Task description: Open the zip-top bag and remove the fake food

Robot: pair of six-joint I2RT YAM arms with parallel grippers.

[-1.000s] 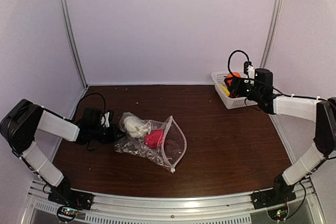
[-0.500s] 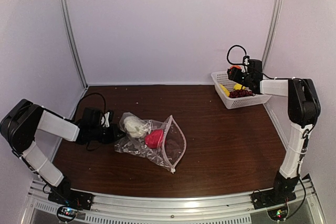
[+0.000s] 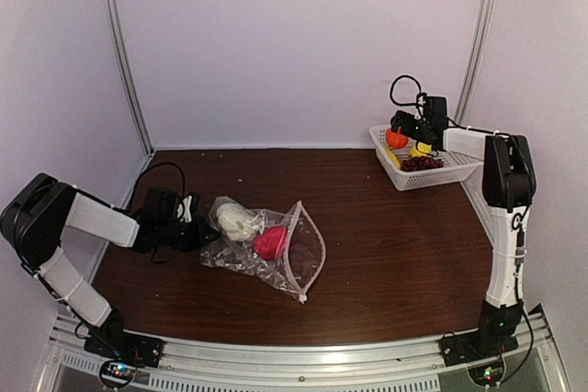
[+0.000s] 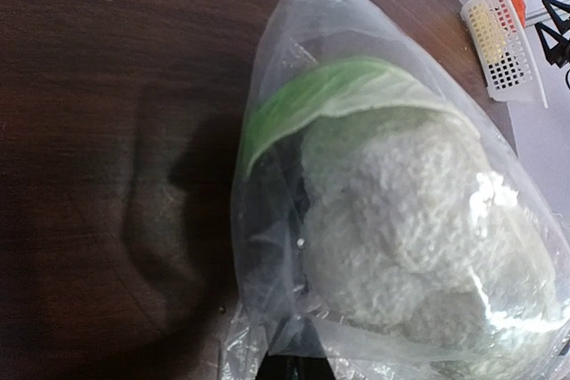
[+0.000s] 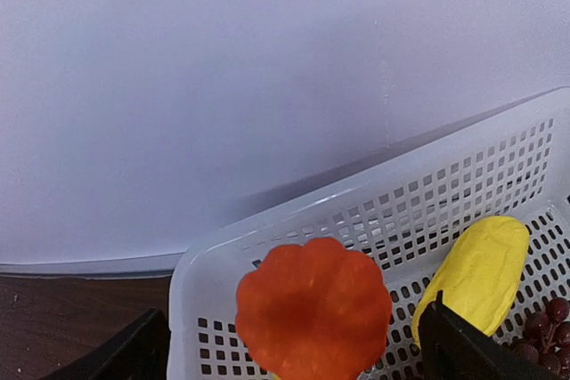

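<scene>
The clear zip-top bag lies on the table left of centre, its pinkish zip strip gaping toward the right. Inside are a white cauliflower piece and a red piece. My left gripper is shut on the bag's left corner; in the left wrist view the plastic is pinched at my jaws, with the cauliflower and its green leaf close behind. My right gripper is open at the basket's back left corner, an orange piece lying loose between its wide-spread fingers.
The white mesh basket stands at the back right, and holds a yellow piece and dark purple grapes beside the orange piece. The wall is close behind the basket's rim. A black cable loops near my left arm.
My right arm has stretched toward the back and left over the basket, carrying the orange piece; the jaws now stand apart from it. The left gripper and bag have not moved.
</scene>
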